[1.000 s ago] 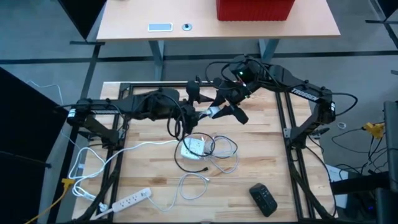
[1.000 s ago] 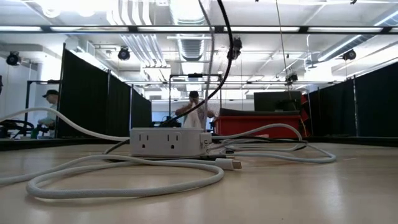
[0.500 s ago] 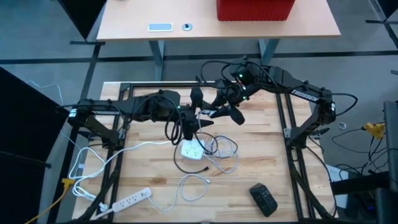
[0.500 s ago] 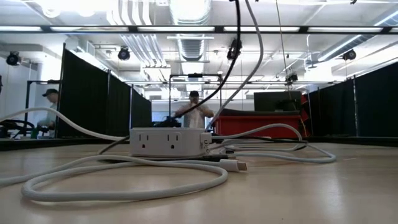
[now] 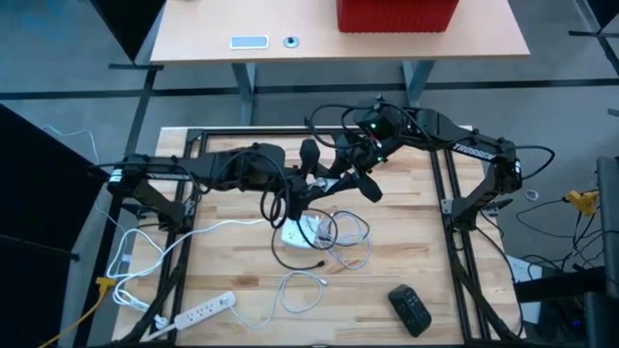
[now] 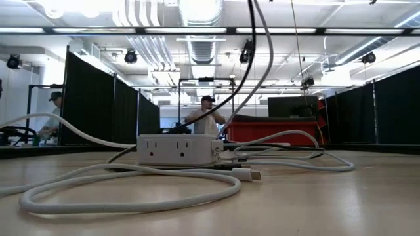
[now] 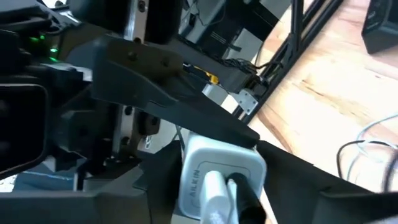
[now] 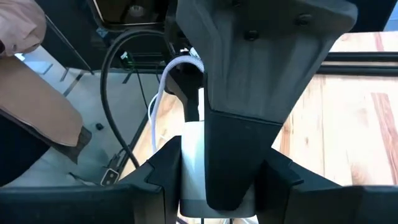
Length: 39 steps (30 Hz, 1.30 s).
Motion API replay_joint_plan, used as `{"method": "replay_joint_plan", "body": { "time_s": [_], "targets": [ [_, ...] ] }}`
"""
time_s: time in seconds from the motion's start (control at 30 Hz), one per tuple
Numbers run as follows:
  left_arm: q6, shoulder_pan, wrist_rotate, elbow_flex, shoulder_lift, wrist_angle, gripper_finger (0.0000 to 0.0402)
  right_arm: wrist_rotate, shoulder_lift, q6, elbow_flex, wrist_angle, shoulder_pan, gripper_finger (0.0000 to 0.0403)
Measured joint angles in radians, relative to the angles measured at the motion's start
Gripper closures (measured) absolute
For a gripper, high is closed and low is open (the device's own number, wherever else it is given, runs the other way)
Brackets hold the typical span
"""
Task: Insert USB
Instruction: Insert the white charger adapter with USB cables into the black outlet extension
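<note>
A white charger block (image 7: 221,171) hangs in the air above the middle of the table, with a white cable (image 7: 214,190) and a black plug (image 7: 244,198) sticking in one face. My left gripper (image 5: 311,188) and my right gripper (image 5: 340,182) meet at it, both shut on it. Below them a white outlet box (image 5: 302,230) lies on the table among loops of white and black cable. A loose white USB plug (image 6: 246,174) rests on the wood in front of it. White and black cables (image 6: 252,72) rise from the table toward the grippers. My left gripper pinches the charger block between its two fingers, on two opposite sides (image 7: 186,180), coming from the table's left. The block is clear of the table, and its cables trail down slack. My right gripper pinches the block (image 8: 189,165) between its fingers from the table's right. One finger (image 7: 186,106) lies over the block's upper face. My left gripper's finger (image 8: 249,124) covers most of the block in the right wrist view.
A long white power strip (image 5: 198,311) lies at the near left. A black remote-like device (image 5: 409,309) sits at the near right. Black frame rails (image 5: 455,222) border the wooden top. Beyond the table stands a desk with a red box (image 5: 397,14); a person (image 6: 209,118) shows far behind.
My left gripper and my right gripper, already together at the block before, have moved a little toward the table's near side. The hanging cables have swung toward the right in the low view. The loose white USB plug has slid a little along the table.
</note>
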State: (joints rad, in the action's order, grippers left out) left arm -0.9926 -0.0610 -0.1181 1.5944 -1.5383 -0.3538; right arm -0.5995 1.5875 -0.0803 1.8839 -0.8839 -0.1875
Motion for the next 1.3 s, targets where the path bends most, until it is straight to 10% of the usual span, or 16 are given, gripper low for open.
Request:
{"method": "replay_joint_plan", "body": {
  "time_s": [0.33,0.57,0.77,1.07,1.3],
  "targets": [
    [-0.054,-0.011,-0.094,0.0,-0.007,0.016,0.027,-0.004,0.0,0.036,-0.007,-0.002,-0.001,0.0272],
    [0.011,-0.037,-0.201,0.0,0.003,0.045,0.027,0.004,0.0,0.063,-0.009,-0.059,-0.001,0.0126],
    [0.088,-0.059,-0.267,0.009,0.027,0.024,0.027,0.001,-0.012,0.058,-0.009,-0.135,-0.02,0.0085],
    [0.426,-0.063,-0.437,0.009,0.126,-0.251,0.027,0.282,-0.036,0.212,-0.022,-0.616,0.024,0.0118],
    [0.665,-0.039,-0.481,-0.002,0.198,-0.447,0.027,0.304,-0.08,0.482,-0.173,-0.684,0.213,0.0154]
  ]
}}
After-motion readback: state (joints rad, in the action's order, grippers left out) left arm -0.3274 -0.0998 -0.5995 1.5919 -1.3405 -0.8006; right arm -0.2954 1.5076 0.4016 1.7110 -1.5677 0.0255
